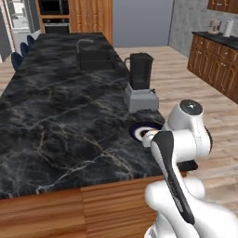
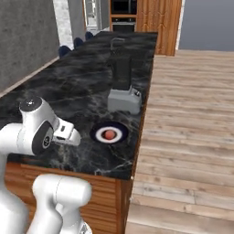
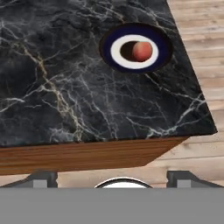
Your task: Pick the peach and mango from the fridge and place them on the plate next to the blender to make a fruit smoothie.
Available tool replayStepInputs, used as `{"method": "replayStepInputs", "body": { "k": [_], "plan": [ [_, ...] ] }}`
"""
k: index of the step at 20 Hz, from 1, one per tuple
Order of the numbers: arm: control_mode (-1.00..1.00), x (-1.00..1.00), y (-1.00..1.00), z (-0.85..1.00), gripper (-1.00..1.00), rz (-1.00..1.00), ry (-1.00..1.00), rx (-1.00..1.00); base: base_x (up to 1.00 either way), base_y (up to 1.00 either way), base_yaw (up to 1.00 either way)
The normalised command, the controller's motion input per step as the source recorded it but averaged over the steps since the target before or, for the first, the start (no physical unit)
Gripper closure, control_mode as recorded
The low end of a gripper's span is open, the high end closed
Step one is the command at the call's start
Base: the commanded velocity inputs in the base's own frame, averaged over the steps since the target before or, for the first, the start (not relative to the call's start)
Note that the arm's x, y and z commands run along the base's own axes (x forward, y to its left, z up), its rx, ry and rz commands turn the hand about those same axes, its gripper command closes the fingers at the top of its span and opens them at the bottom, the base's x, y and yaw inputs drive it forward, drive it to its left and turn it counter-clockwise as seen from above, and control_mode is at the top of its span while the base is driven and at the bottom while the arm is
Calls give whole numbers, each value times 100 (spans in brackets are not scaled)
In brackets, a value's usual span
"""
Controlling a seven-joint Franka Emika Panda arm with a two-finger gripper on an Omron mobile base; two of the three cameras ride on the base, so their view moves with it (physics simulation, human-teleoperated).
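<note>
The peach (image 3: pixel 141 51) lies on the small round dark plate (image 3: pixel 107 46) with a white centre, near the island's right front corner. In the right base view the peach (image 2: pixel 109 134) shows red in the middle of the plate (image 2: pixel 97 133), just in front of the blender (image 2: pixel 122 82). The blender (image 1: pixel 139 76) has a black jug on a grey base, and the plate (image 1: pixel 137 128) is partly hidden by my arm. My gripper (image 3: pixel 116 179) is open and holds nothing; it hovers off the counter's front edge, short of the plate. The mango is out of view. The fridge (image 1: pixel 19 18) stands far back left.
The black marble island (image 1: pixel 60 116) has a sink with a faucet (image 1: pixel 95 58) behind the blender. Its wooden front edge (image 3: pixel 87 155) is right below the hand. Wooden floor (image 2: pixel 192 137) lies to the right, with wall cabinets (image 1: pixel 216 60) beyond.
</note>
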Motion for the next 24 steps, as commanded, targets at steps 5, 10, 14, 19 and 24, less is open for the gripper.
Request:
{"method": "replayStepInputs", "body": {
  "k": [5,10,14,19,24],
  "plan": [
    [100,0,0,0,-100,0,0,0,-100,92,17],
    [100,0,0,0,-100,0,0,0,-59,100,3],
    [100,0,0,0,-100,0,0,0,-32,100,1],
    [100,0,0,0,-100,0,0,0,-11,100,0],
    [100,0,0,0,-100,0,0,0,0,100,0]
  ]
}}
